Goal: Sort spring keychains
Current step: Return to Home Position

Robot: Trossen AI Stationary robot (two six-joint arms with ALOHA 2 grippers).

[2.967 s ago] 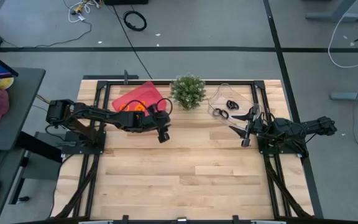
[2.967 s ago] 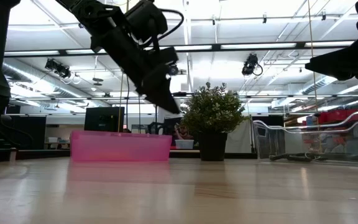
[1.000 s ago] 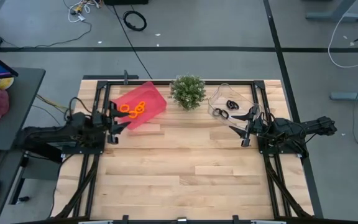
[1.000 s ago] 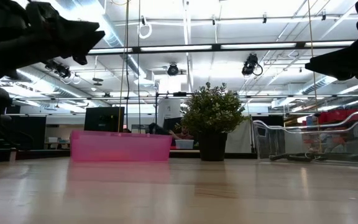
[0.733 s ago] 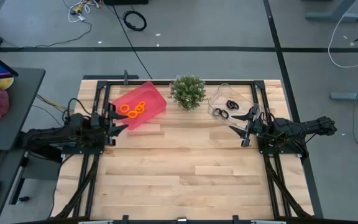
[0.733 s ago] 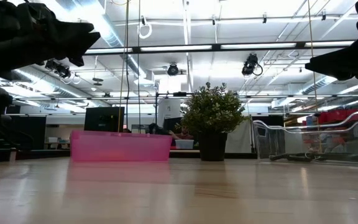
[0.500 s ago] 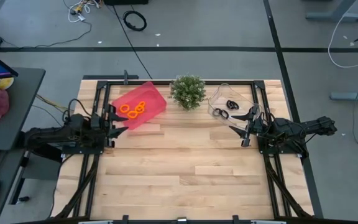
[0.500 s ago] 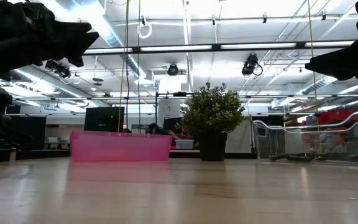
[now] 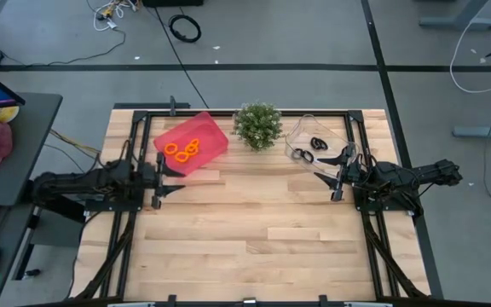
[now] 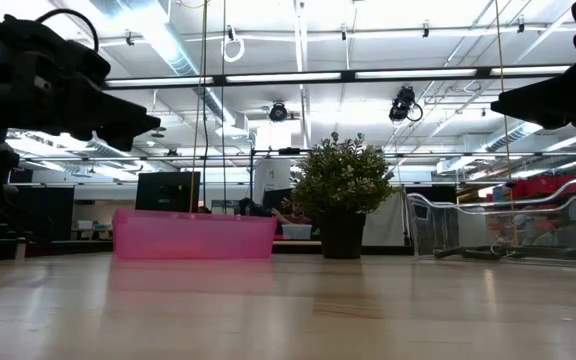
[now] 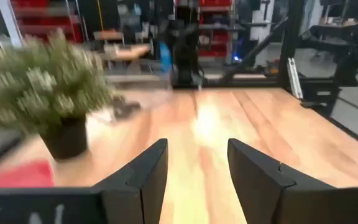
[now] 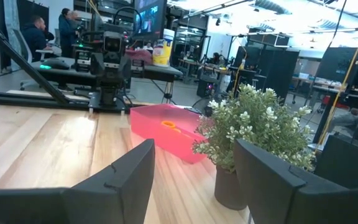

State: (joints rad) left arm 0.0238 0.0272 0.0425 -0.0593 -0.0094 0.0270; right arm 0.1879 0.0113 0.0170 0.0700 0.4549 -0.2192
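Three orange spring keychains lie in the pink tray at the table's far left. Two black spring keychains lie in the clear tray at the far right. My left gripper hovers open and empty at the table's left edge, just near of the pink tray; the left wrist view shows its fingers apart. My right gripper waits open and empty at the right edge, just near of the clear tray; the right wrist view shows its gap.
A green potted plant stands at the far edge between the two trays. The wooden tabletop spreads out between and near of both arms. A black frame rims the table. A large black cable coil lies on the floor beyond.
My left gripper has pulled back toward the table's left edge and risen slightly, staying open and empty beside the pink tray. The keychains and trays have kept their places.
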